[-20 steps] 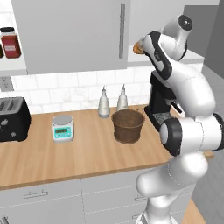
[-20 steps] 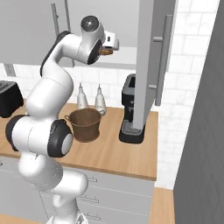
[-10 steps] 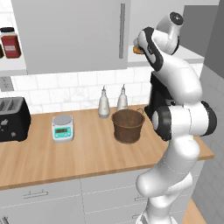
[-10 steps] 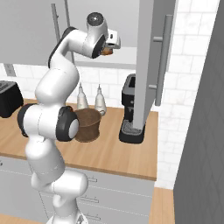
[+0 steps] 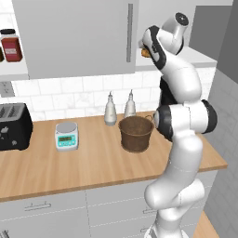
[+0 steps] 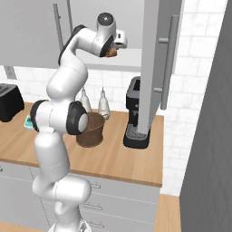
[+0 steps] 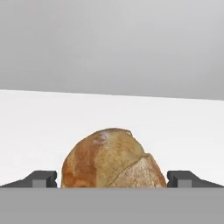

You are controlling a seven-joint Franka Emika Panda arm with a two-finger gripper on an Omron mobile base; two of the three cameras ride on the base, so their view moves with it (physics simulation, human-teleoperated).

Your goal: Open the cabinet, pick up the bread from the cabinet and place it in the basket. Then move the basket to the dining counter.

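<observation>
The cabinet [image 5: 83, 37] on the wall has its right door [image 6: 161, 59] swung open. The bread [image 7: 113, 158], a golden-brown roll, lies on the pale inside shelf [image 7: 52, 127]; it also shows as the bread [image 5: 145, 51] and the bread [image 6: 110, 53] in the base views. My gripper [image 7: 112, 178] [image 5: 148, 48] [image 6: 112, 50] is inside the cabinet, open, one fingertip [image 7: 43, 178] on each side of the roll with hardly any gap. The round brown basket [image 5: 135, 133] [image 6: 90, 129] stands on the wooden counter below.
Two bottles [image 5: 120, 108] stand behind the basket. A coffee machine [image 6: 137, 113] sits under the open door. A small scale [image 5: 66, 135] and a black toaster [image 5: 14, 125] are further left. Jars [image 5: 11, 45] fill an open shelf at the upper left.
My arm's upper links have swung in towards the cabinet, and the hand has crept slightly further in. The bread and basket have not moved.
</observation>
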